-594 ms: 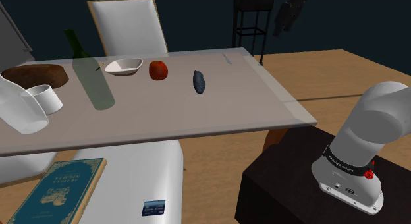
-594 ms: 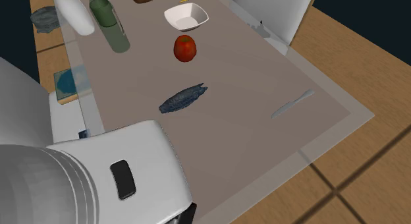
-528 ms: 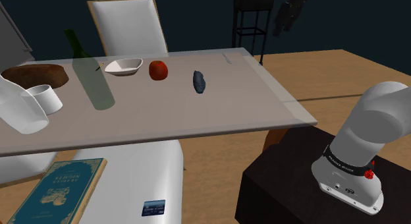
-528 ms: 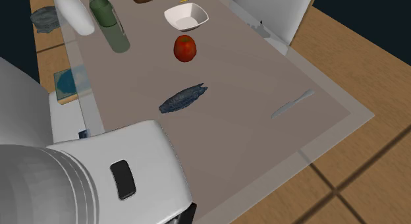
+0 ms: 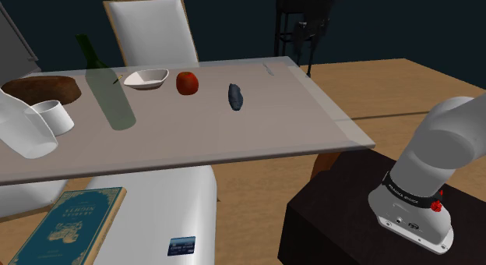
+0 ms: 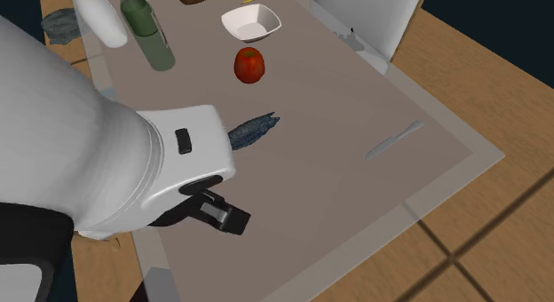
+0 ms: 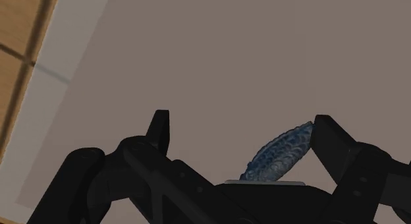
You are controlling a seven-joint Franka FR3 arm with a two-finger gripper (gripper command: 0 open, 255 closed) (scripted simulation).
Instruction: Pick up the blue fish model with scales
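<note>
The bench (image 5: pixel 257 131), a pale grey-brown slab, carries most of the loose items. The white arm (image 6: pixel 80 158) covers the second exterior view's left half and hides one end of the blue fish model (image 6: pixel 257 128). The shoulder view instead shows the arm's base on the black stand (image 5: pixel 335 224) at lower right, with the bench top unobstructed. A white chair (image 5: pixel 152 30) stands behind the bench's far edge in the shoulder view.

A translucent green bottle (image 5: pixel 109 100) stands toward the shoulder view's left, and a book (image 5: pixel 66 224) lies lower down, off the bench. A white bowl (image 6: pixel 266 29) sits near the far edge, and the second exterior view looks down into its plain white inside. A low white cup (image 5: pixel 53 115) stands near the bottle; its inside cannot be made out. A red apple (image 6: pixel 250 65) rests just beside the bowl.

The fish model lies flat on bare bench between the apple and a pale knife (image 6: pixel 395 140), nearer the apple and touching neither. Its scales are visible in the wrist view.

The black gripper (image 7: pixel 242 124) hangs above the bench with its fingers (image 7: pixel 158 127) spread wide. In the wrist view the fish appears in the gap, close to one finger and unclasped.
</note>
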